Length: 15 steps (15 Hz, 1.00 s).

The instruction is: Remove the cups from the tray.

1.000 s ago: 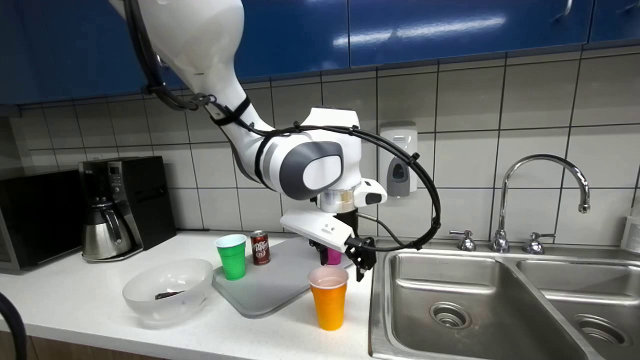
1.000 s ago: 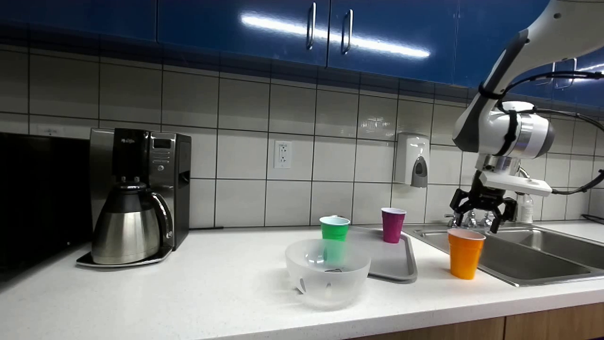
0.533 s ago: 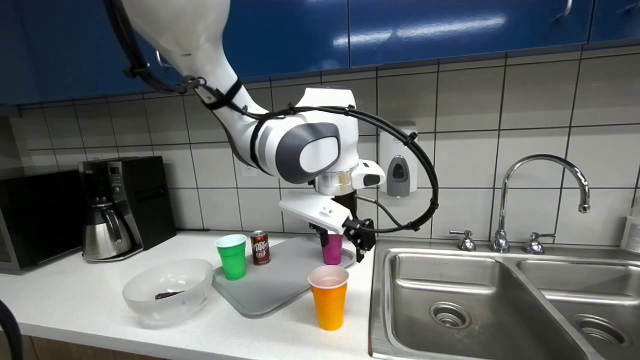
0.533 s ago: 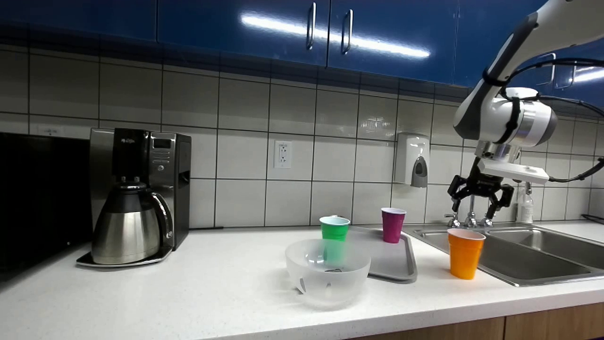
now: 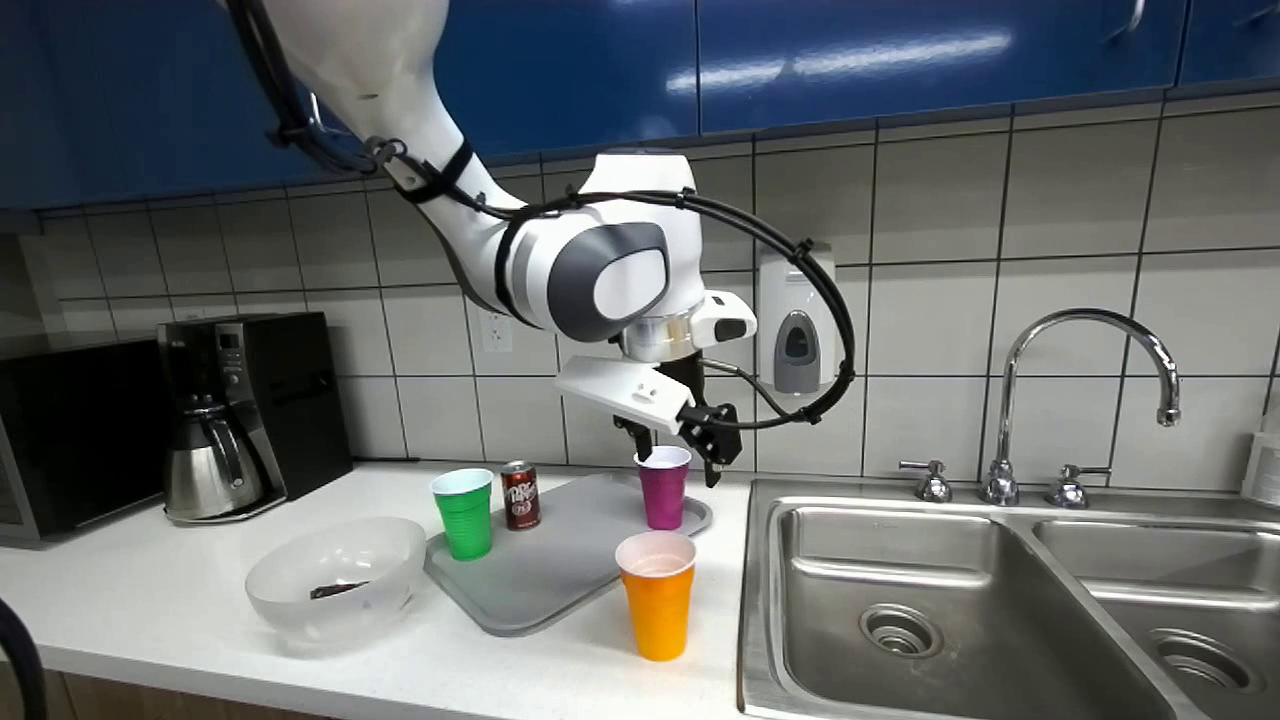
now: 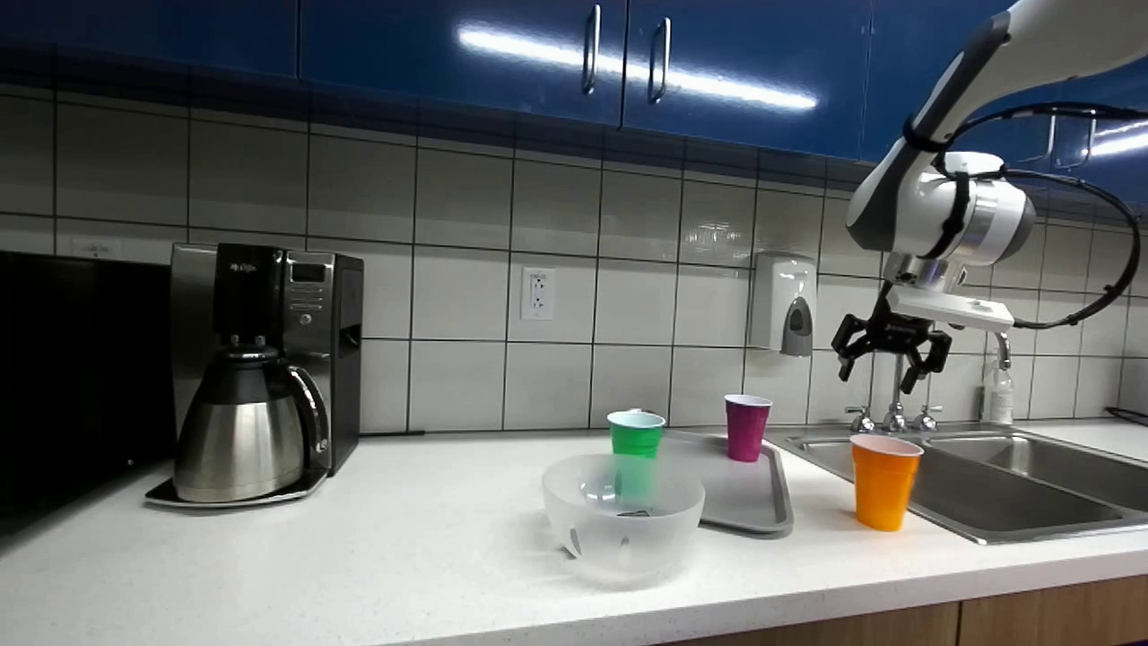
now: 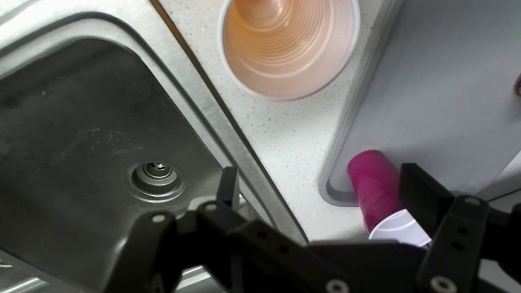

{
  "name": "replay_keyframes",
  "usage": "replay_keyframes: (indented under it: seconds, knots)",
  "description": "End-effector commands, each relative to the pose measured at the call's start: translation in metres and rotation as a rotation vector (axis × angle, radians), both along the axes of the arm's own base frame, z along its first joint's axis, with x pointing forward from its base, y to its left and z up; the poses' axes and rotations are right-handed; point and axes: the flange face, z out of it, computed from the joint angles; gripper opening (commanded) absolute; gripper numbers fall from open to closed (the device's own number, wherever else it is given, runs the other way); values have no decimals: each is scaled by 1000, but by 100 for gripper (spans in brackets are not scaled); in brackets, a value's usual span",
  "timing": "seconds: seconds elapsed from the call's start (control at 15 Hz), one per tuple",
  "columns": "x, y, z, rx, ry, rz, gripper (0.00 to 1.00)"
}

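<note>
Upright near one corner of the grey tray (image 5: 560, 580) stands the purple cup (image 5: 664, 497). The green cup (image 5: 466, 522) is also on the tray, towards the opposite end. Off the tray, on the counter beside the sink, sits the orange cup (image 6: 883, 489); its inside faces up in the wrist view (image 7: 285, 57). My gripper (image 6: 877, 379) hangs in the air above the counter and sink edge, higher than all three cups. Its fingers are spread wide with nothing between them. In the wrist view, a finger (image 7: 425, 195) overlaps part of the purple cup from the camera's angle.
A dark red soda can (image 5: 521, 496) stands on the tray beside the green cup. The frosted bowl (image 5: 300, 590), holding something dark, is close to the tray. The steel sink (image 5: 760, 600) borders the counter, its faucet (image 5: 1085, 315) rising behind. A coffee maker (image 6: 269, 359) stands far off.
My gripper has risen and drifted somewhat towards the purple cup's side, away from the orange cup. It has stayed open. The cups and tray have not moved.
</note>
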Motion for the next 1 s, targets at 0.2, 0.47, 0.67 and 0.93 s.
replay_keyframes:
  seconds: [0.2,0.47,0.67,0.93]
  knots:
    - [44,0,-8,3,-37,7,100]
    - [71,-5,-24,13,-53,-4,100]
    - [92,-9,-35,18,-72,-10,100]
    - [118,-12,-46,20,-100,-3,100]
